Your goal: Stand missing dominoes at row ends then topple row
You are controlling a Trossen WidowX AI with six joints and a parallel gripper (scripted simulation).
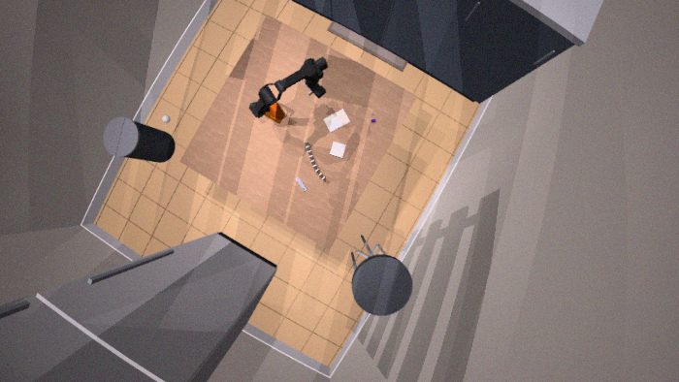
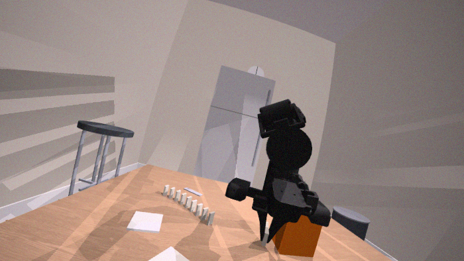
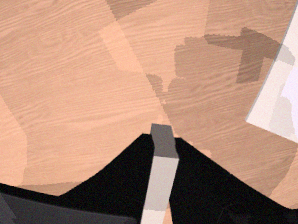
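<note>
The black tool is shut tight on a small, pale grey domino block, which sticks out from between its two dark fingers in the wrist view. In the exterior view the tool points down near the wooden bench, just beside the orange box that the black robot arm stands on. Seen from the top, the curved row of little grey standing dominoes lies at about 5 o'clock from the tool, well apart from it. A flat grey bar lies on the bench near the far end of the row, at about 8 o'clock from that end. Two flat white square sheets sit close by, one of them next to the row. The job now looks like carrying the held block over to an end of the row. To do it well, I think the arm should lift the block high first, so it swings over the standing ones and never bumps them. Then it should come down slowly, with the block straight up, leaving the same gap as the others. It must follow the curve too. The tool should open only when the block rests firmly on the bench.
</note>
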